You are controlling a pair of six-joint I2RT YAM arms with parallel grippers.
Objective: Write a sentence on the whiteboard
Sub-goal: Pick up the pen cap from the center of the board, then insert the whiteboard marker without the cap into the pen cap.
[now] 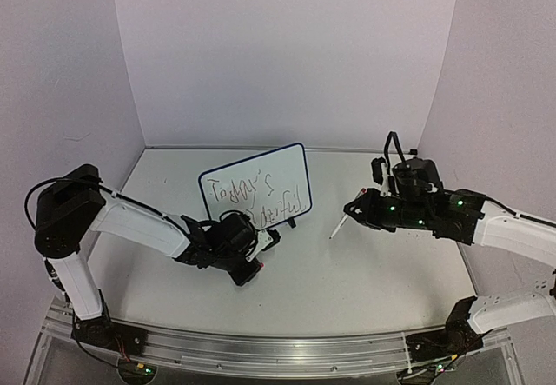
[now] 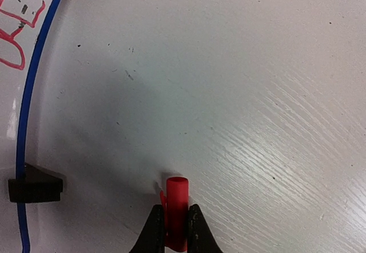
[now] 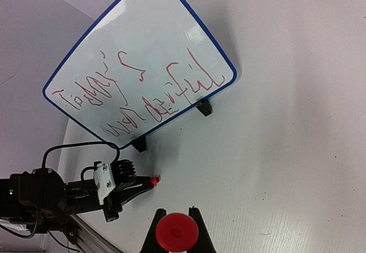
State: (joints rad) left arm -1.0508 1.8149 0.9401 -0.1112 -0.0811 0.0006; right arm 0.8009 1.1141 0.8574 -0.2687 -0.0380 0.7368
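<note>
The whiteboard [image 1: 289,162] stands upright on two black feet at mid table, with the sentence [image 1: 254,199] on it in two rows of reddish scrawl. It also shows in the right wrist view [image 3: 143,30] with the sentence [image 3: 143,90], and at the left edge of the left wrist view [image 2: 8,99]. My left gripper [image 1: 269,237] is low on the table just in front of the board, shut on a red marker cap [image 2: 177,190]. My right gripper [image 1: 354,207] hovers right of the board, shut on a white marker [image 1: 336,225], whose round red end [image 3: 177,232] shows between the jaws.
A black board foot [image 2: 34,184] stands on the table left of the cap. The left gripper with the cap [image 3: 153,180] also shows in the right wrist view, below the board. Purple walls enclose the white table [image 1: 365,272] at back and sides.
</note>
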